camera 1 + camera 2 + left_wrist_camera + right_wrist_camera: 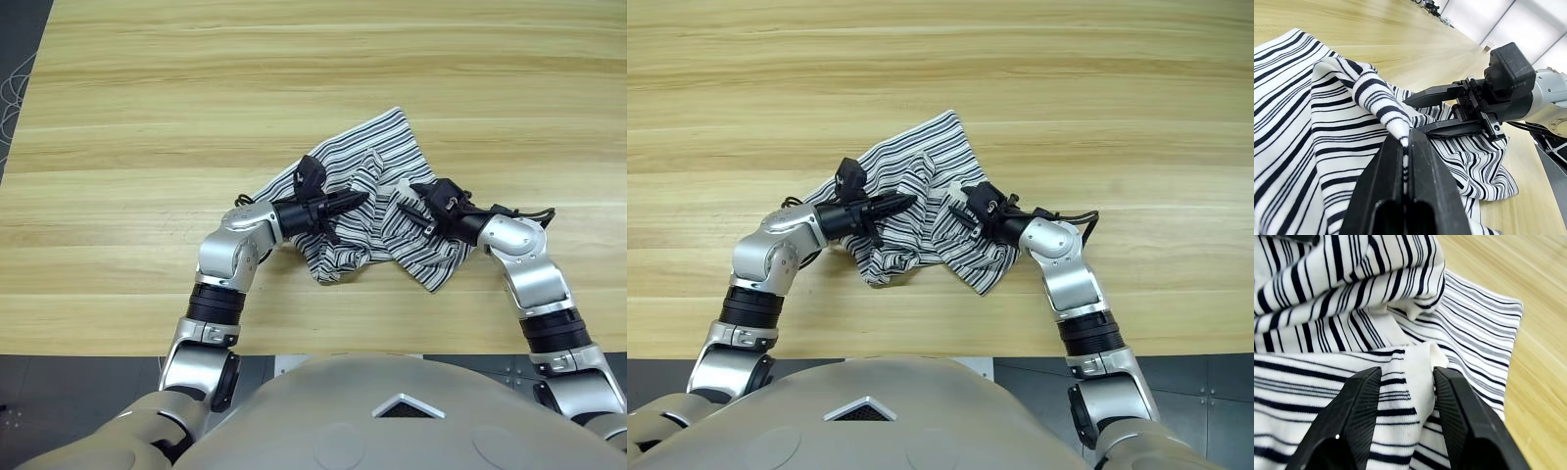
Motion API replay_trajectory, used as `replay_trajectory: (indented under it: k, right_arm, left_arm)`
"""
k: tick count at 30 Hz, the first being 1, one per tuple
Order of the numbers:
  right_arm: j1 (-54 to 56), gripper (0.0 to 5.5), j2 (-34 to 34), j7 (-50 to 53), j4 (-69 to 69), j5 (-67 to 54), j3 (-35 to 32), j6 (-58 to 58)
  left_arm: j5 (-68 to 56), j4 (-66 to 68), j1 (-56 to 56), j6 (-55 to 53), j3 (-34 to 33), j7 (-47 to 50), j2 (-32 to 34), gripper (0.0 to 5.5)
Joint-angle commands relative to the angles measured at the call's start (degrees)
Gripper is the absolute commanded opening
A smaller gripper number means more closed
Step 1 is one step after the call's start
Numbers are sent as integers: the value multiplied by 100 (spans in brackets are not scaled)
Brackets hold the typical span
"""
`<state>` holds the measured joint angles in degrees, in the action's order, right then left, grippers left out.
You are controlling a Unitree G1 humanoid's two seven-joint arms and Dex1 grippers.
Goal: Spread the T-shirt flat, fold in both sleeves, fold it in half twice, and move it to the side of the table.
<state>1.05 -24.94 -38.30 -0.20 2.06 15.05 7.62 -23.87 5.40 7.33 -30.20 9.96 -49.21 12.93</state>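
The striped T-shirt lies crumpled, a fold pinched in the left gripper, right gripper parted over it.

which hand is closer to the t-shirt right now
Left. The left hand is shut on a raised fold of the striped T-shirt; the right hand is open, straddling an edge of it.

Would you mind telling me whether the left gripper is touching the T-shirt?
Touching: in the left wrist view, the left gripper is shut on a pinched ridge of the T-shirt.
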Motion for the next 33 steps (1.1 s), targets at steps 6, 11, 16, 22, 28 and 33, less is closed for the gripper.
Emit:
replay_trajectory:
  k: [6, 11, 16, 22, 28, 33]
  right_arm:
    - [-140, 194, -153, -148, -1179, -285, -152, 498]
    - [-355, 194, -445, -228, -1800, -217, -134, 932]
    - [-614, 194, -460, -98, -2136, 261, 578, 1686]
    - [-797, 194, -51, 190, -2474, 315, 1125, 2314]
    - [-840, 194, -116, 288, -2713, 285, 1120, 2522]
    - [-803, 194, -192, 332, -3097, 220, 912, 2692]
  left_arm:
    - [-345, -1026, 0, 324, -521, -338, 475, 13]
    - [-434, -1356, -104, 1020, -893, -1043, 1160, 13]
    - [-553, -1660, -623, 2130, -1267, -1934, 1697, 13]
    - [-472, -1921, -1025, 2524, -1150, -2090, 1897, 13]
    - [-470, -1898, -1032, 2567, -1097, -2019, 1927, 13]
    - [-443, -1854, -1026, 2596, -1073, -1980, 1949, 13]
